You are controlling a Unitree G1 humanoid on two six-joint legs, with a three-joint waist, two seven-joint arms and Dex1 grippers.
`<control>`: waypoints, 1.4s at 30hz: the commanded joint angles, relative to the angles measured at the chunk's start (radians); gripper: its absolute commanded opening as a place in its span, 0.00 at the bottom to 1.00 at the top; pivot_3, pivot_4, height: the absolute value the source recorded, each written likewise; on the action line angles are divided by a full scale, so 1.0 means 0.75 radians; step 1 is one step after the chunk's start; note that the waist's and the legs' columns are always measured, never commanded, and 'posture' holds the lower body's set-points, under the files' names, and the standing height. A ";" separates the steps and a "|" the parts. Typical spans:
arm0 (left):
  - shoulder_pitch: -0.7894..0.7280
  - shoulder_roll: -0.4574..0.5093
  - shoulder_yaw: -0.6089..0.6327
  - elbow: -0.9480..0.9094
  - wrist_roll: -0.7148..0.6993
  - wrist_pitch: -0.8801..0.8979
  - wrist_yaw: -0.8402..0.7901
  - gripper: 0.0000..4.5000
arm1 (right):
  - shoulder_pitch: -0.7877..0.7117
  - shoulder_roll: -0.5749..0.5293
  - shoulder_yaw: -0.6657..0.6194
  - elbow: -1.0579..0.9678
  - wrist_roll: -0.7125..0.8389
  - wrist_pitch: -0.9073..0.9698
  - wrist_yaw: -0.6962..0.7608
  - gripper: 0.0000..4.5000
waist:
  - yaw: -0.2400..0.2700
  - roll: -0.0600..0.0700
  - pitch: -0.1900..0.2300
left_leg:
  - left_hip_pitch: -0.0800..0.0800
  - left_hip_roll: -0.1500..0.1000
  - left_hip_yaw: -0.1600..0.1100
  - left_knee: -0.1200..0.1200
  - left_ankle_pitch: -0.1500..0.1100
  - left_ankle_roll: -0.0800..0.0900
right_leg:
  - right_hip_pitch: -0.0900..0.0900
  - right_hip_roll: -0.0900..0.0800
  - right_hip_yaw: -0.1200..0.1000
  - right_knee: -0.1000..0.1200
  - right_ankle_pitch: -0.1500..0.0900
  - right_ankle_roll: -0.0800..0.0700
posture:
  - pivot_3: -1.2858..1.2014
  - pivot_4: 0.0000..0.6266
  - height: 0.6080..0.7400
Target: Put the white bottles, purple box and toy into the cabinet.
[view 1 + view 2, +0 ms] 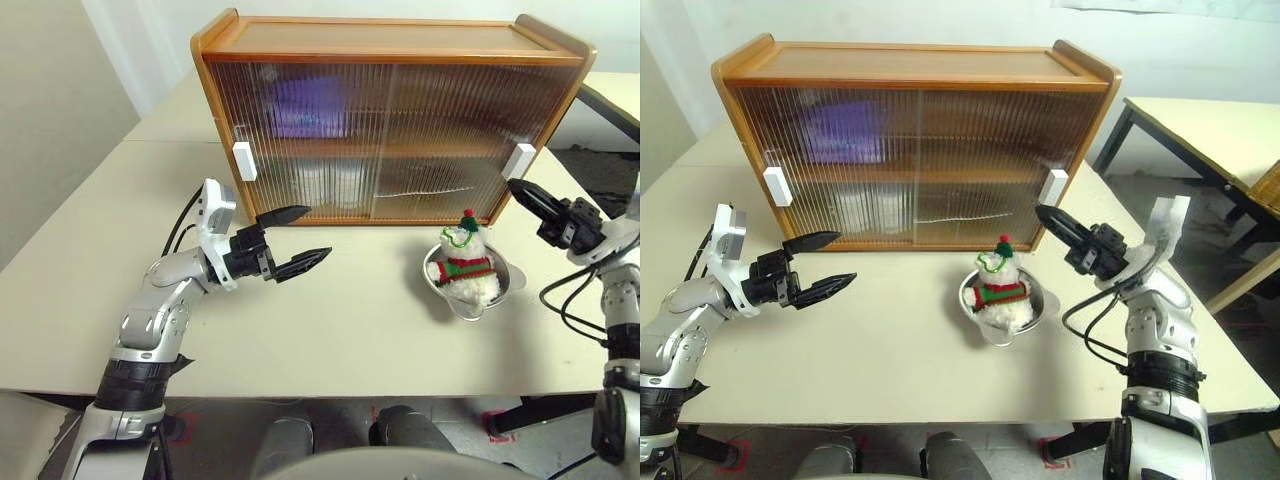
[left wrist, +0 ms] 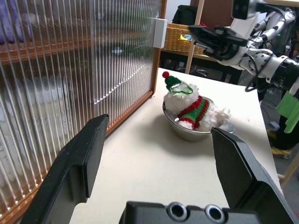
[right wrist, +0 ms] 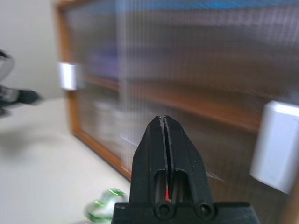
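While both ribbed translucent sliding doors of the one wide orange-brown wooden cabinet (image 1: pixel 390 120) stand shut, each bearing one white block handle, left (image 1: pixel 244 160) and right (image 1: pixel 518 160), what lies inside shows only as blurred shapes. One lavender-purple patch, the purple box (image 1: pixel 305 107), sits on the upper shelf towards the left. Below it, two pale squat forms, the white bottles (image 1: pixel 333 184), stand side by side on the lower level; their lids and labels cannot be made out.

One small white plush toy (image 1: pixel 468 265) with a red-and-green scarf and red-topped hat lies in one shallow metal bowl (image 1: pixel 441 288) on the pale table (image 1: pixel 330 330), in front of the cabinet's right half.

Hovering over the table before the left door, the left gripper (image 1: pixel 297 239) has its two black fingers spread wide and holds nothing. Near the right handle, the right gripper (image 1: pixel 521 191) has its fingers pressed together, empty; whether its tip touches the handle cannot be told.
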 commanded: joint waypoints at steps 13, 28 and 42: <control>0.036 -0.057 0.035 -0.085 -0.121 -0.018 -0.019 1.00 | -0.236 -0.083 -0.022 0.350 -0.210 -0.244 -0.388 0.01 | -0.015 0.006 -0.001 | -0.001 0.010 -0.001 -0.001 -0.002 0.003 | -0.001 0.000 0.001 -0.001 0.000 0.002 | 0.48 0.00 1.00; 0.083 -0.095 0.084 -0.142 -0.261 -0.003 -0.009 1.00 | -0.266 -0.053 0.039 0.351 -0.286 -0.205 -0.442 0.01 | -0.014 0.007 -0.001 | -0.001 0.012 0.001 0.000 -0.004 0.005 | -0.001 0.002 0.000 -0.001 -0.001 0.006 | 0.48 0.00 1.00; 0.065 -0.079 0.079 -0.117 -0.254 0.018 0.015 1.00 | -0.277 0.010 0.056 0.331 -0.278 -0.174 -0.398 0.01 | -0.013 0.007 -0.001 | -0.001 0.012 0.001 -0.001 -0.004 0.005 | -0.001 0.002 0.000 -0.001 -0.001 0.005 | 0.48 0.00 1.00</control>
